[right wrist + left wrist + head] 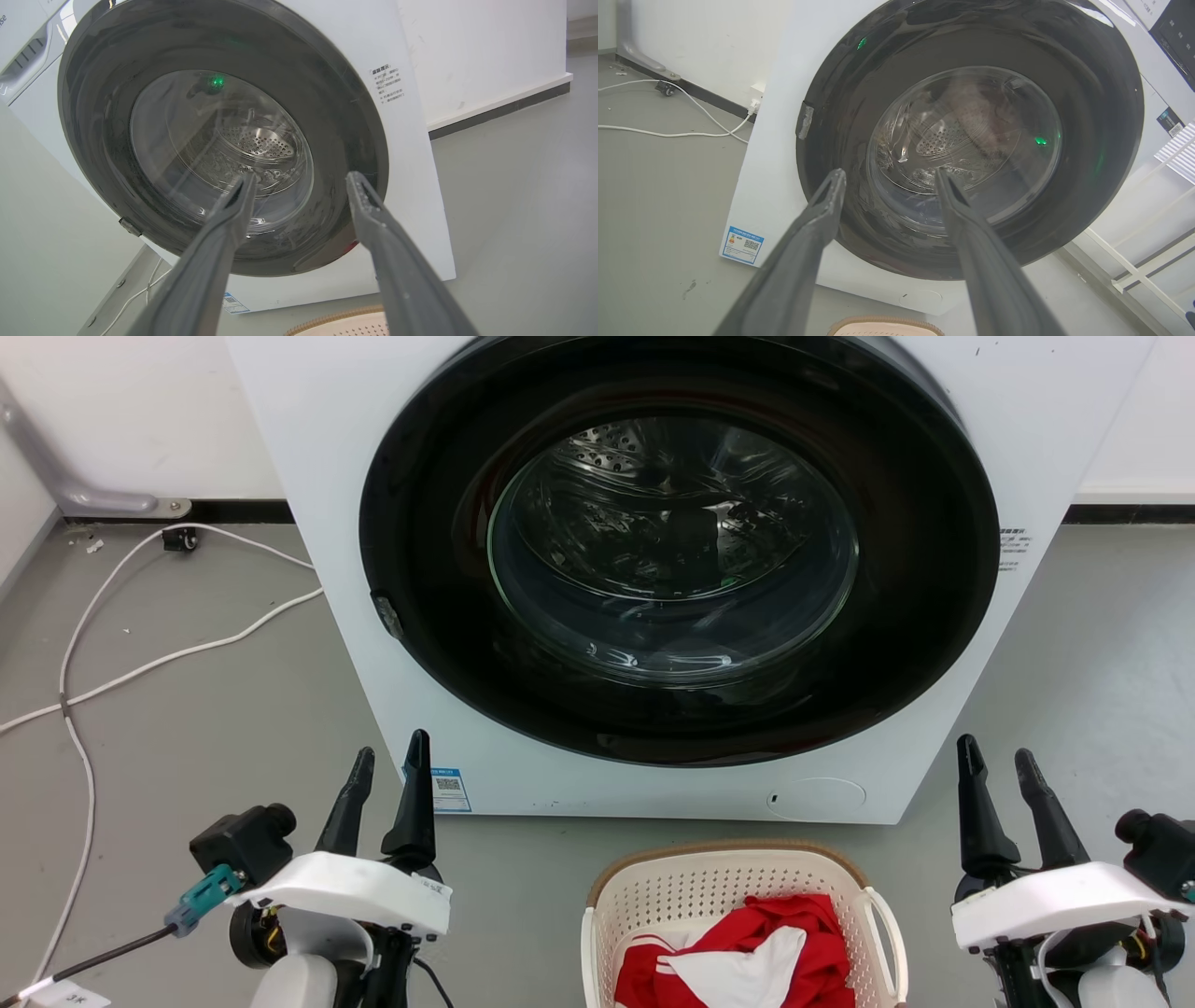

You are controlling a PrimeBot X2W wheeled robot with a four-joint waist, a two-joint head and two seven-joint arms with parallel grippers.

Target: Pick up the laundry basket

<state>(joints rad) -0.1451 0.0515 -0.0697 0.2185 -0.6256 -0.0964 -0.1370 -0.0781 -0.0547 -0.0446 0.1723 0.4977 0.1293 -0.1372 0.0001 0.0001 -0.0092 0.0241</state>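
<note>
1. Head view: laundry basket [728, 852] on floor [187, 709] before washing machine [373, 429], between left gripper [391, 745] and right gripper [994, 748], both parted, empty.
2. Left wrist view: fingers [822, 210] apart, empty; basket rim [882, 323] at bottom edge.
3. Right wrist view: fingers [229, 214] apart, empty; basket rim [345, 319] at bottom edge.

You see the left gripper [391, 744] and the right gripper [994, 747] each built as two long, tapered dark-grey fingers [413, 803] on a white shell [345, 891] with a black camera pod [245, 840] outboard, and behind the left one a teal plug [207, 889] on a dark cable [103, 957] bearing a white tag [65, 997].
</note>
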